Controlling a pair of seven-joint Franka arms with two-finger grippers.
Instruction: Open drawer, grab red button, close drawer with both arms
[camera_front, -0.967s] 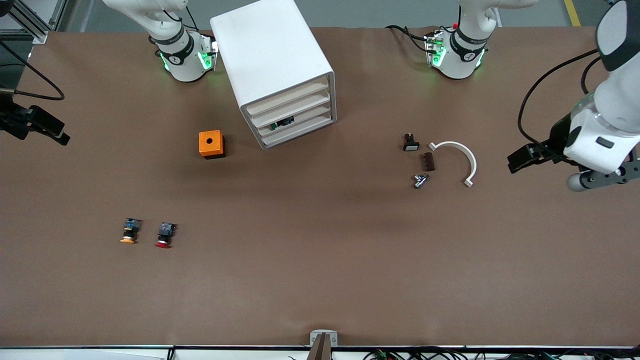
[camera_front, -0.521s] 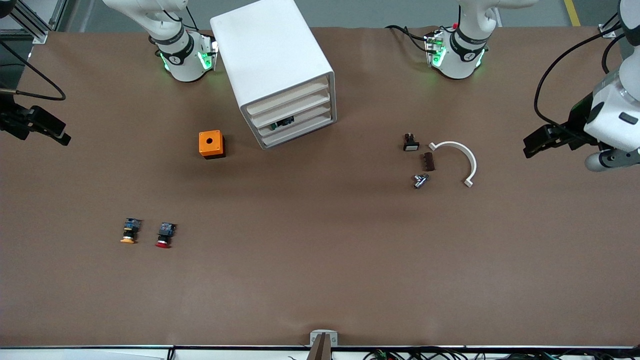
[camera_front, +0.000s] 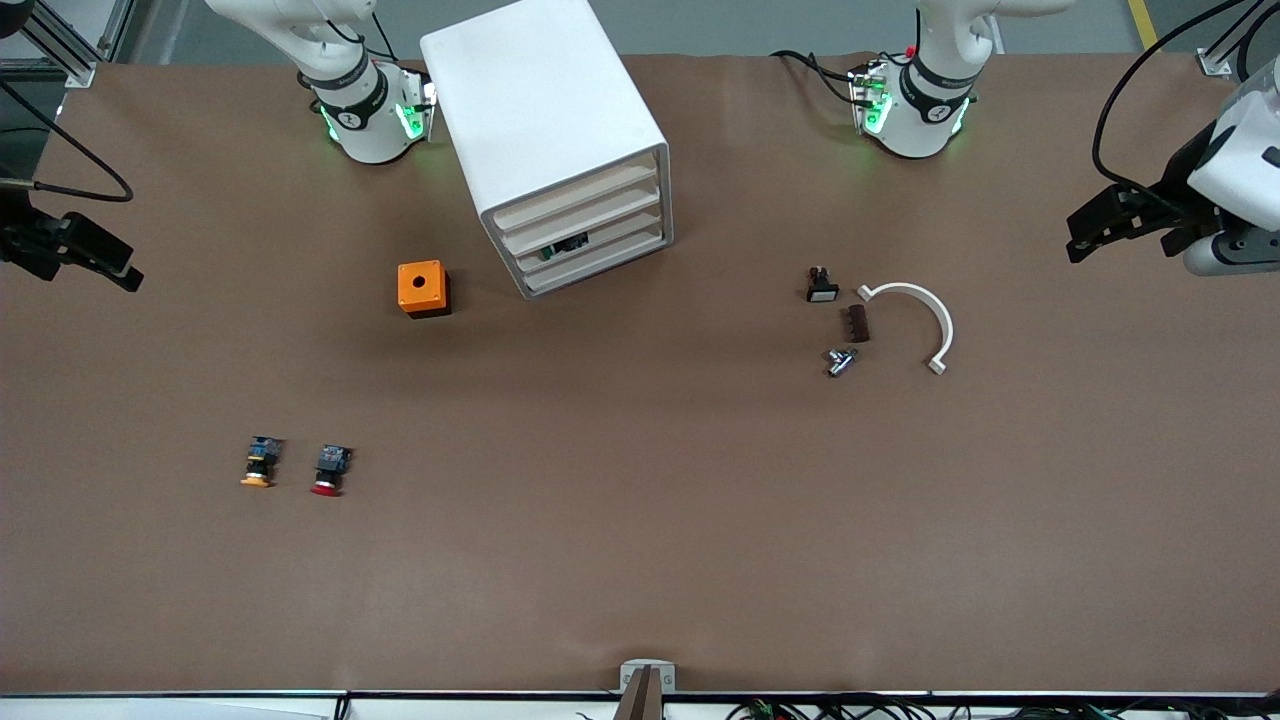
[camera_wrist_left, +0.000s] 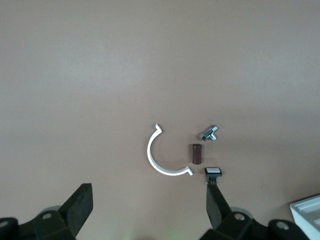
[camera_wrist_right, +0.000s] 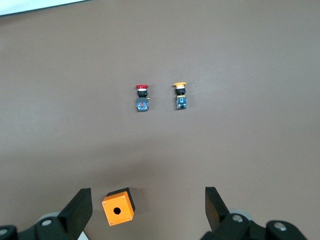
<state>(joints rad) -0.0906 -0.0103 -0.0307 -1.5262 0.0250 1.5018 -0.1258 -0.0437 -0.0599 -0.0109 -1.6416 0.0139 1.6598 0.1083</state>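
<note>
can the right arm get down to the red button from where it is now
Probably yes. The red button lies in the open on the table beside the orange-capped button, with a gap between them. The right gripper is open, up at its own end of the table, and nothing stands between.

Orange box, orange-capped button, white half-ring

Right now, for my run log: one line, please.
drawer shut | red button on table | left gripper open | right gripper open
</note>
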